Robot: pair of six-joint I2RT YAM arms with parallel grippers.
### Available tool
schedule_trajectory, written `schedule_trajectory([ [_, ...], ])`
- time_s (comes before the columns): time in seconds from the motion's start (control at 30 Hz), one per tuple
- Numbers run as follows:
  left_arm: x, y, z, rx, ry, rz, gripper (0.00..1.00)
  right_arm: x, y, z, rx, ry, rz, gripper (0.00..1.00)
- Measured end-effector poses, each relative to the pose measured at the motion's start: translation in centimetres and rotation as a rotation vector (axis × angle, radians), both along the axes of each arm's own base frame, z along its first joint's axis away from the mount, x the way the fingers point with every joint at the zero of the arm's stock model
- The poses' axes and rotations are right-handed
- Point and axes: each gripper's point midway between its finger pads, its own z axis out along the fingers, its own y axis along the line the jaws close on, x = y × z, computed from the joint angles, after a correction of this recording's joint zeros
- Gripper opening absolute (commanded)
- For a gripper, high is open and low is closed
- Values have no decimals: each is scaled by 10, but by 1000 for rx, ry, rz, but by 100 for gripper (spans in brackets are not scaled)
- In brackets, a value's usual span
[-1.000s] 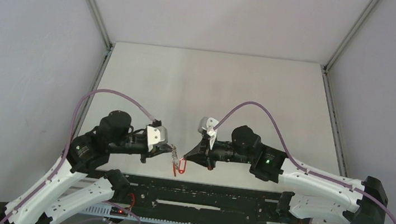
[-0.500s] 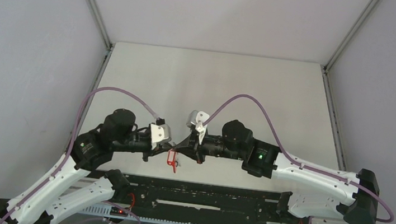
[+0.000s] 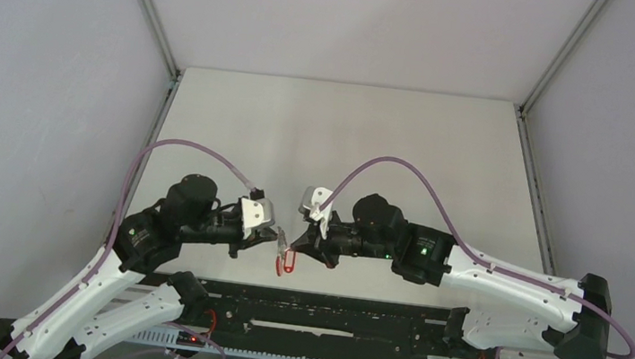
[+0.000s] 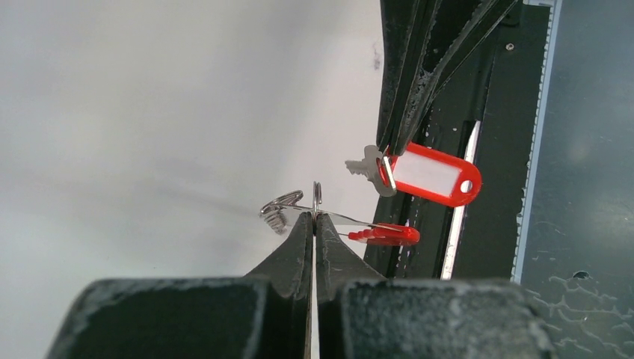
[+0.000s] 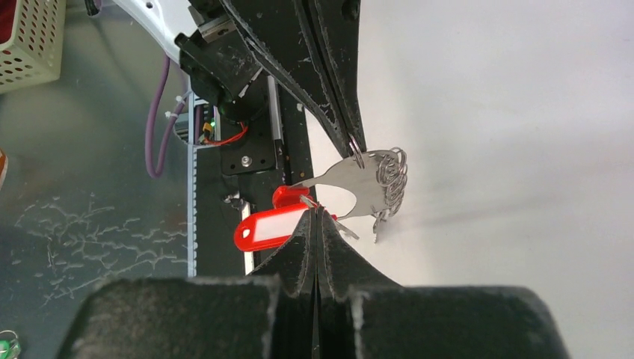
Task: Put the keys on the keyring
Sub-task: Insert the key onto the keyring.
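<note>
— Starting on the left: what of the left hand [image 4: 312, 221]?
— Pinched shut on the keyring [image 5: 366, 191], right at the top loop, leaving the flat blade and the coil of rings free to point across to the right.
— Resting on the bench [image 3: 346, 138]?
— No, held up above its near edge, probably to leave room for threading.
— And the right hand [image 5: 315, 215]?
— Closed as well, nipping the key [image 4: 386, 170] at its joint with the red tag [image 4: 430, 177], tag dangling clear so as not to block the ring. The key [image 4: 365, 166] pokes out beside the tag's ring; already threaded or not, impossible to tell.
— Touching?
— Just beside each other, tips nearly meeting. Looks like lining up, key not yet on the ring.
</note>
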Motion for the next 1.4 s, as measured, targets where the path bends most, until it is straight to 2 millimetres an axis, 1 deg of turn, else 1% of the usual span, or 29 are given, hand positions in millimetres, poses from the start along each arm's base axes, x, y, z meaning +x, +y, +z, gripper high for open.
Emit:
schedule_trajectory([
  [0.1,0,0,0,0,0,0,0,0,1,3,6,-7,3,0],
  [0.23,0,0,0,0,0,0,0,-3,8,8,18,-16,18,0],
  [0.37,0,0,0,0,0,0,0,-3,16,6,20,-24,23,0],
  [0.5,0,0,0,0,1,-1,0,0,20,3,16,-33,8,0],
  [0.7,0,0,0,-1,0,-1,0,4,24,9,42,-56,-23,0],
  [0.93,0,0,1,-3,-4,1,0,8,31,11,61,-66,-47,0],
  [1.4,1,3,3,-6,-24,11,0,12,34,12,72,-52,-106,0],
])
